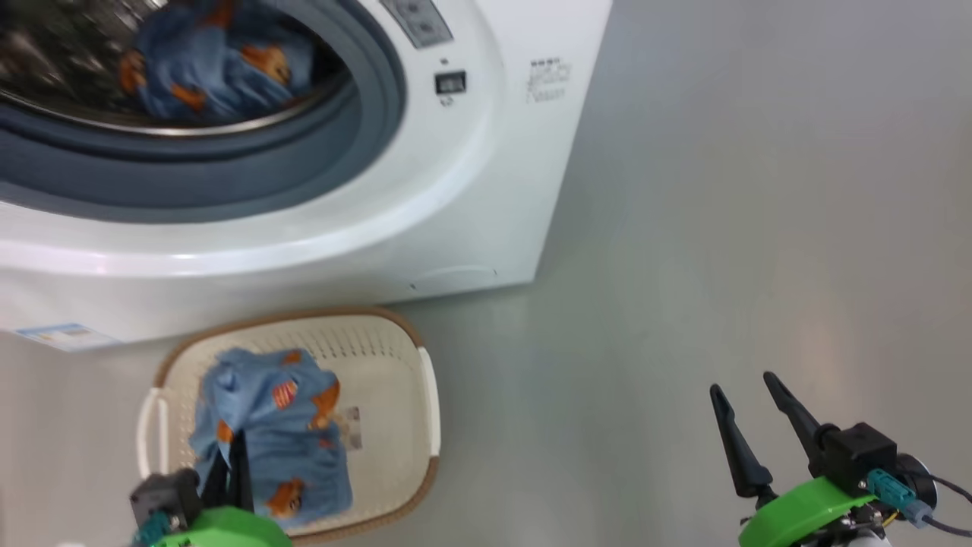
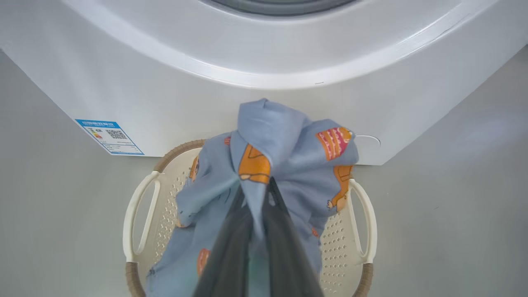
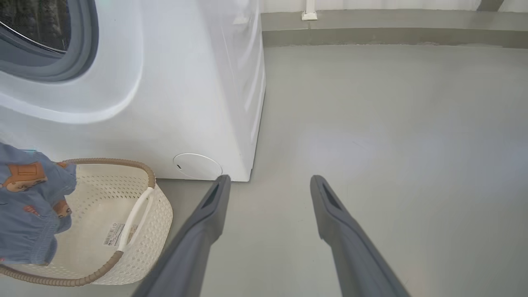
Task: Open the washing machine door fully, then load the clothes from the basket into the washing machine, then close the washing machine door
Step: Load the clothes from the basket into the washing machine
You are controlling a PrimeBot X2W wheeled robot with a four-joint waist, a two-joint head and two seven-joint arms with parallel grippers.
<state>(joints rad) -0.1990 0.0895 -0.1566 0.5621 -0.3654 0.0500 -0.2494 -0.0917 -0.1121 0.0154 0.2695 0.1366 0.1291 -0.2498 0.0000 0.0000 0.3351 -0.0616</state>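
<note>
The basket [image 1: 380,357] sits on the floor [image 1: 721,228] just in front of the washer [image 1: 471,190], below its uncovered mouth. The left gripper [image 1: 231,463] has its fingers [image 2: 284,231] pinched shut on one piece of the clothes [image 1: 273,425], a blue cloth with orange animals. The cloth is bunched at the fingertips over the basket, and its top fold shows against the washer's lower front in the left wrist view. A second blue piece [image 1: 213,68] lies inside the washer's drum [image 1: 45,45], behind the grey gasket [image 1: 228,175]. The right gripper [image 1: 740,384] hangs over bare floor off the washer's right front corner, well apart from the basket. Its fingers [image 3: 198,231] are spread wide and hold nothing.
</note>
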